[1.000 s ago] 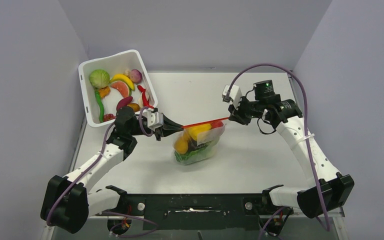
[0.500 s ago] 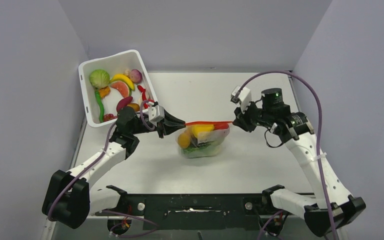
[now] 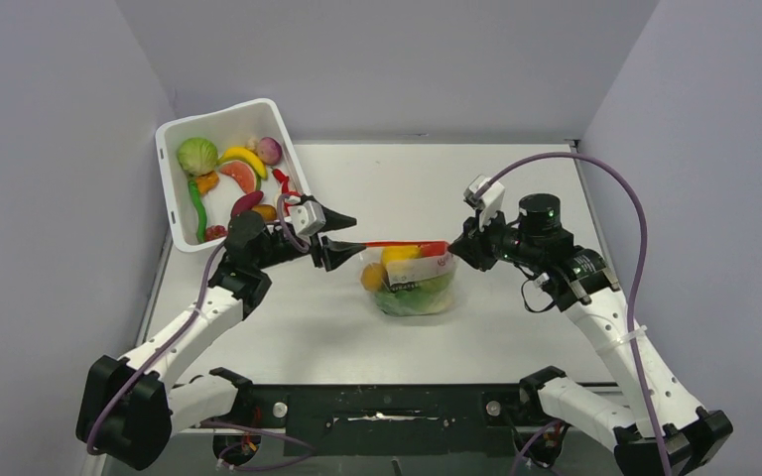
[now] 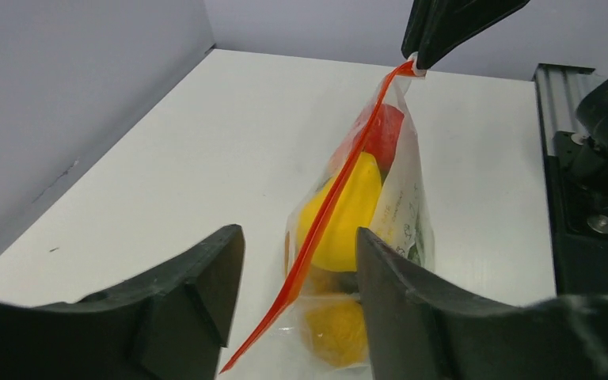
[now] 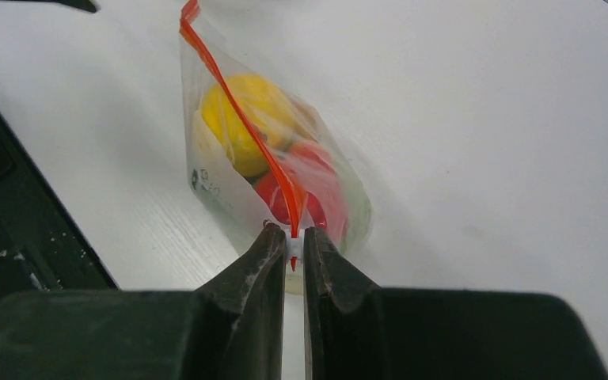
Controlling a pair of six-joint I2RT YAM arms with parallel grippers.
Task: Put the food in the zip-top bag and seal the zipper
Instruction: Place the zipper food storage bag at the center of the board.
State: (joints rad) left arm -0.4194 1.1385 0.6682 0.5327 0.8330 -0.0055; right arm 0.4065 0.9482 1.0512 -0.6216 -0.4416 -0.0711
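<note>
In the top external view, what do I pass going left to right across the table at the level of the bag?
white tub → left gripper, jaws open → zip-top bag → right gripper, shut on the end of the bag's zipper

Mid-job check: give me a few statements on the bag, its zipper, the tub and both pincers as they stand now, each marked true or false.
1. The left pincer is clamped on the zipper. False: its jaws stand open, one on either side of the strip.
2. The right pincer is shut on one end of the zipper. True.
3. The zip-top bag holds a yellow fruit. True.
4. The white tub holds no food. False: a banana and several other pieces lie in it.
</note>
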